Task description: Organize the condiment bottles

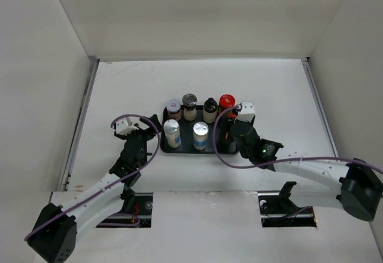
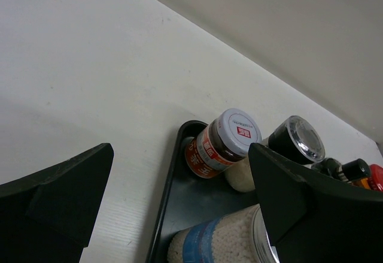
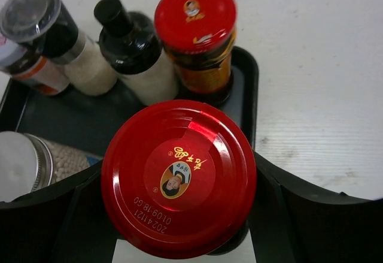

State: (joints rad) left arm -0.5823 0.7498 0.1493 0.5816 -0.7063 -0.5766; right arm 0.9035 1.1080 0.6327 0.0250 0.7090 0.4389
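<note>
you: what is your right claw doing?

me: my right claw (image 3: 178,168) is clamped on a red-capped bottle (image 3: 187,182). my fingers (image 3: 311,215) press its sides at 3 and 9 o'clock of the cap, narrowed to the bottle's width.

you: where is that bottle?

me: seen from above, at the 4 o'clock corner of the black tray (image 3: 246,89). it is upright. i can't tell whether its base rests on the tray or hangs just over it, because the wide cap hides that.

you: and the other bottles?

me: all upright on the tray. along the 12 o'clock edge, running from 10 round to 2 o'clock, stand a grey-lidded jar (image 2: 224,143), a clear-lidded shaker (image 3: 54,35), a black-capped bottle (image 3: 131,47) and a second red-capped bottle (image 3: 196,29). that last one is just at 12 o'clock of the one i hold, near it but apart. along the 6 o'clock edge, the left silver-topped cylinder (image 1: 172,132) is at 8 o'clock and the middle silver-topped cylinder (image 1: 200,136) at 6.

you: your left claw?

me: my left claw (image 2: 181,149) is spread wide and holds nothing. it is at the tray's 9 o'clock side, off the rim, above the white table (image 1: 269,95). between its fingers i see the tray's edge, the grey-lidded jar and part of the left silver-topped cylinder.
</note>
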